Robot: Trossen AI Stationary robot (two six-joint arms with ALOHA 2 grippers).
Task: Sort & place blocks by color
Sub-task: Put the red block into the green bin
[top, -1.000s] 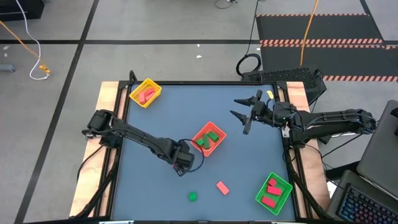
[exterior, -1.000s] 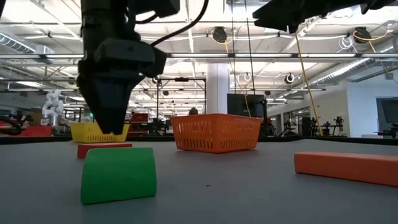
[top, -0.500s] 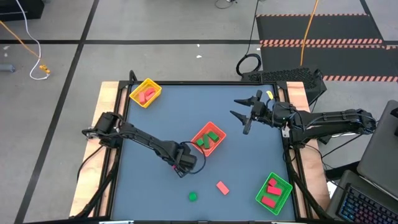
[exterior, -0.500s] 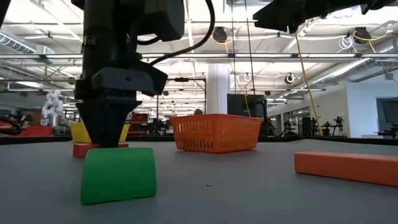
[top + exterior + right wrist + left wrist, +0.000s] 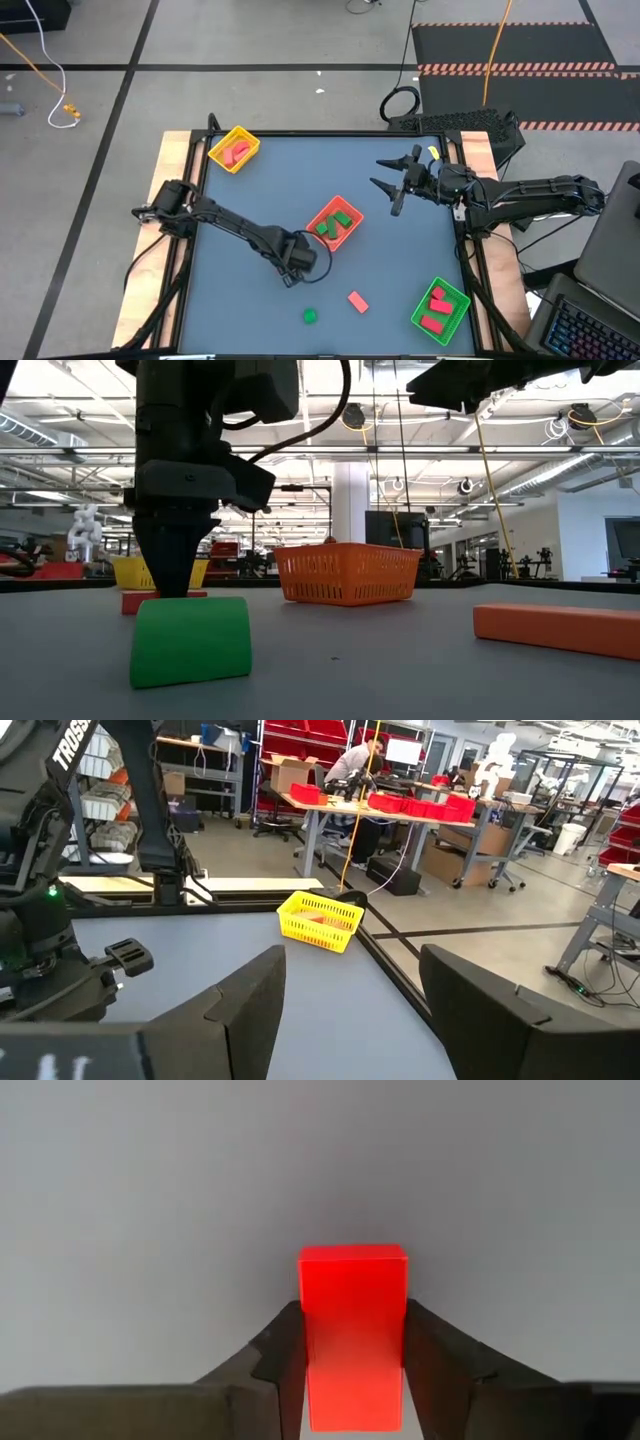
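Observation:
A red block (image 5: 352, 1280) lies on the table between the fingers of my left gripper (image 5: 352, 1315), which points straight down left of the red-orange tray (image 5: 335, 224); in the low view the block (image 5: 138, 602) shows behind a green wedge (image 5: 190, 640). The high view hides it under the gripper (image 5: 292, 265). A green block (image 5: 310, 316) and a pink brick (image 5: 357, 301) lie loose near the front edge. My right gripper (image 5: 395, 180) hangs open in the air at the far right, holding nothing. My left gripper pinches the red block by its two long sides (image 5: 312, 1342), one finger on each. The fingers (image 5: 280, 1350) come from above, pointing down. The block lies flat on the table.
A yellow tray (image 5: 234, 148) with pink pieces stands at the far left corner. The red-orange tray holds green pieces. A green tray (image 5: 440, 309) with red pieces sits at the near right corner. Bare table lies between the trays.
My left gripper has sunk toward the table around the red block and then drawn its fingers in on the block. The block has stayed where it was.

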